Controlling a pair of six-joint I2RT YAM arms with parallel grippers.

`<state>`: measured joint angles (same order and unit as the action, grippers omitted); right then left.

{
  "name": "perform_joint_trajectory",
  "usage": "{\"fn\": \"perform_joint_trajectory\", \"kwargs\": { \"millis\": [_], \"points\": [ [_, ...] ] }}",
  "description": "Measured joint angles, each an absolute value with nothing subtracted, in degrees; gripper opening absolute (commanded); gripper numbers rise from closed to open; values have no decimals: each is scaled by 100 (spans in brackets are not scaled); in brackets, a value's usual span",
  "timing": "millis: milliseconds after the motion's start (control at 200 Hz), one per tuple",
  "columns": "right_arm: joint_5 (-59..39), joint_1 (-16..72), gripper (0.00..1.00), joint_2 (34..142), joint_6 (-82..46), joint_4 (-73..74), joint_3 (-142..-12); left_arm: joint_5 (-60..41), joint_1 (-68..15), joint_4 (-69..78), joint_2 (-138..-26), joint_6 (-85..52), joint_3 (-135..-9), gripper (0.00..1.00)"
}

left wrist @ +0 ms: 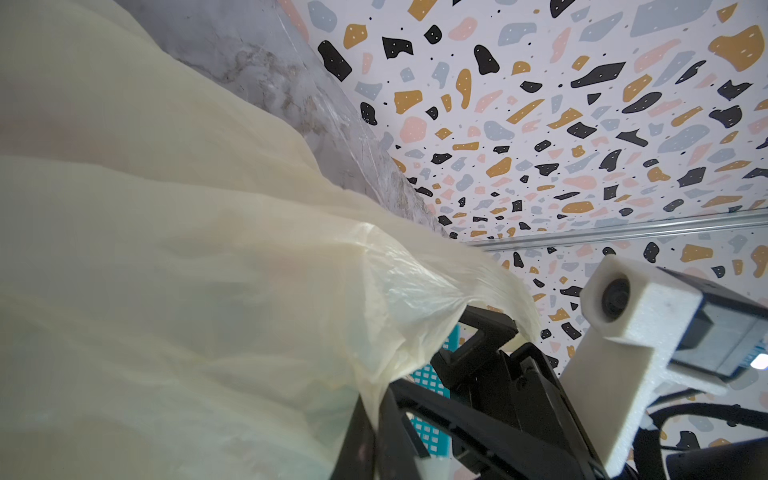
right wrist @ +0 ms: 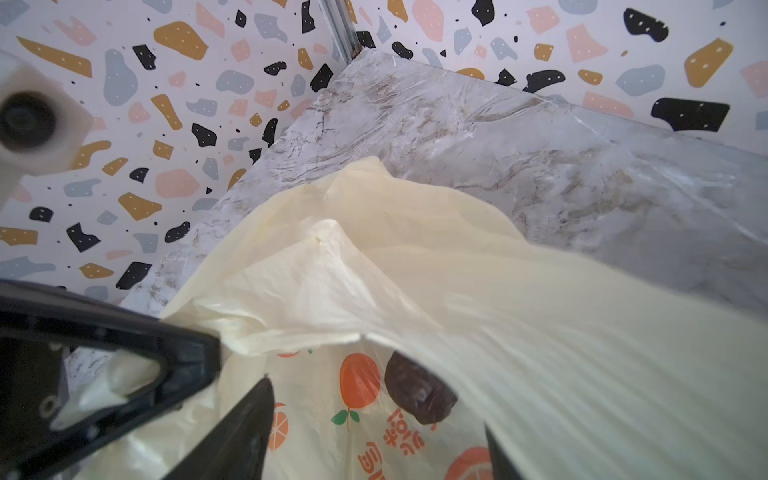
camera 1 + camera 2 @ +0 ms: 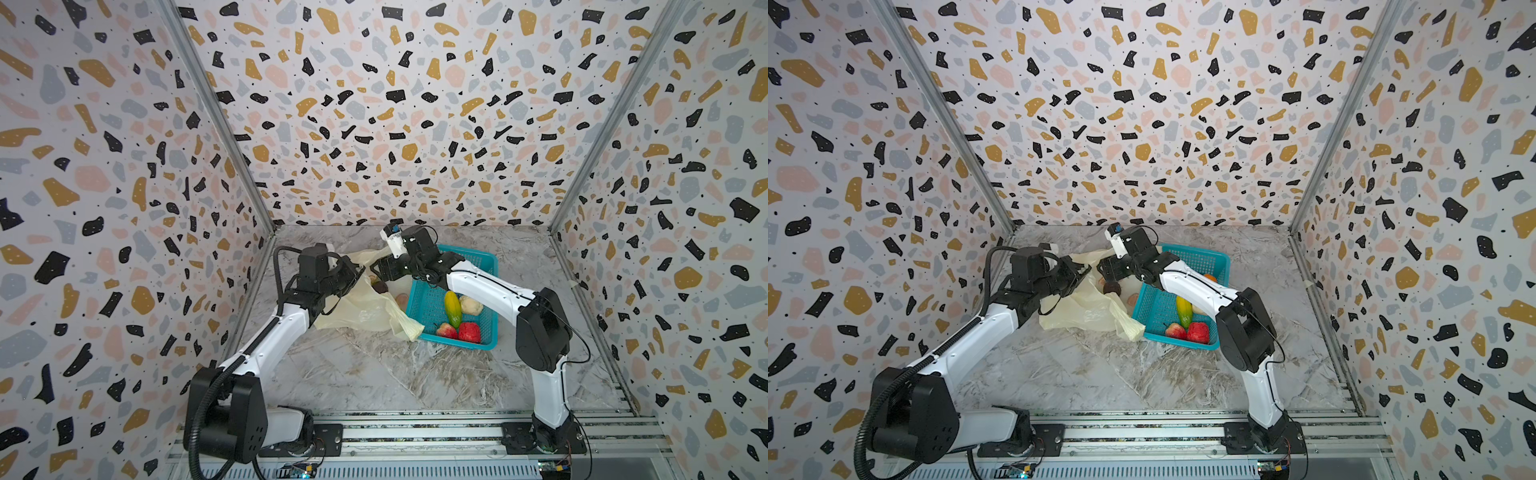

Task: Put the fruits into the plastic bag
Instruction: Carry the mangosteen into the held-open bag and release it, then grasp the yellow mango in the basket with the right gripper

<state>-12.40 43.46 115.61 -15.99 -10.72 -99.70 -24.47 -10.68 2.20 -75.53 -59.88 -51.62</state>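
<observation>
Left hand (image 3: 356,273) is pinched shut on the rim of the plastic bag (image 3: 357,311), lifting its mouth off the desk (image 3: 374,374). The film is thin and slick. If it slides out of that pinch, I judge the mouth will collapse. Just right of it, the dark brown fruit (image 2: 419,395) lies inside the bag's mouth, close ahead of my right hand (image 2: 374,405), which is spread wide and holds nothing. Drawing back carelessly could snag the film and drag the bag. Farther right, the teal basket (image 3: 486,266) holds the mango (image 3: 453,309), a cream lump (image 3: 471,305) and two red fruits (image 3: 469,332).
</observation>
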Motion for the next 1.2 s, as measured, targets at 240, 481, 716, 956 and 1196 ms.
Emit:
{"fn": "perform_joint_trajectory", "kwargs": {
  "millis": [240,481,716,956,1196],
  "points": [
    [-1247,4309,81,10628,-1402,-1002,-9011,-2405,-1068,270,-7559,-6010,-5026,0],
    [-982,3986,81,8431,-1494,-207,-6897,-2187,-1068,154,-7561,-5870,-4963,0],
    [572,3124,77,7048,-3039,460,-4947,-1938,-1068,45,-7566,-5854,-4823,0],
    [609,3114,76,8123,-3588,204,-4858,-1835,-1068,19,-7566,-5872,-4823,0],
    [287,3142,75,8818,-3485,-47,-4882,-1743,-1068,-1,-7568,-5874,-4823,0]
  ]
}}
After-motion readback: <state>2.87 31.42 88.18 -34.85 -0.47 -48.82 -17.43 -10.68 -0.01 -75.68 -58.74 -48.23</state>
